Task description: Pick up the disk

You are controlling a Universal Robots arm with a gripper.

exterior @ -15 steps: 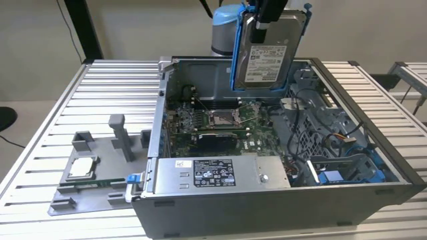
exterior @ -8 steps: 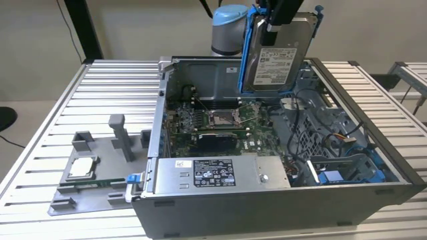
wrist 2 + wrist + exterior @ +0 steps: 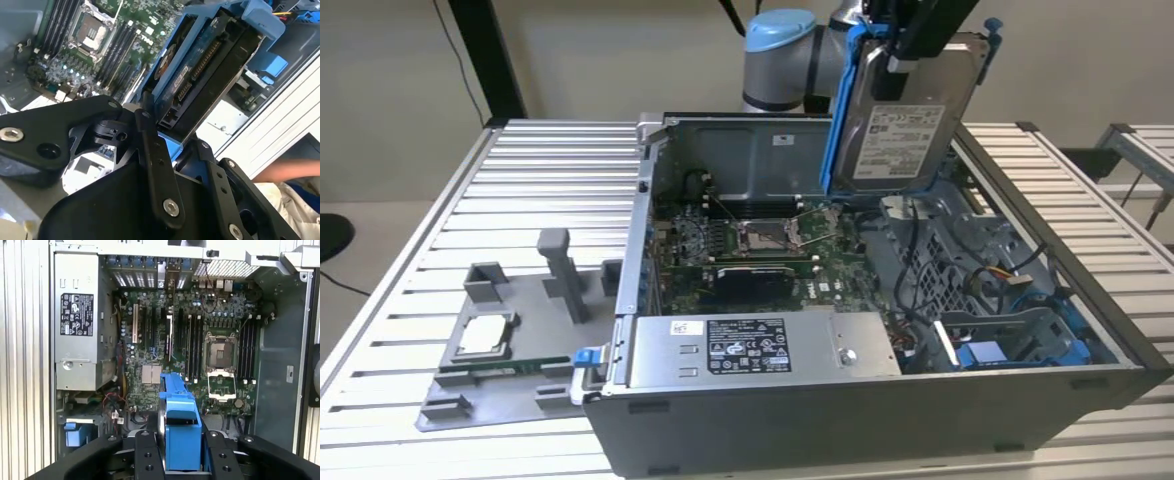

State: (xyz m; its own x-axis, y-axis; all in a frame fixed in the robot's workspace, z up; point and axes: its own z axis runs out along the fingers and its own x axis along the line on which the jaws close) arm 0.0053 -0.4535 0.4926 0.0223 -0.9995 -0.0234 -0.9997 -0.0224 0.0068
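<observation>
- Gripper (image 3: 907, 60) clamped on the disk (image 3: 897, 125), held upright in the air.
- Disk above the open computer case (image 3: 761, 420), over its interior.
- Case on the slatted table (image 3: 520, 190).

Even, soft indoor light with faint shadows; the second wrist view is overexposed and blurred nearby.

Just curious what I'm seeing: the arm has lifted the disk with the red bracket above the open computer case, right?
Nearly. In the exterior view, the tool does hold the disk above the open computer case, but the bracket is blue, not red.
</observation>
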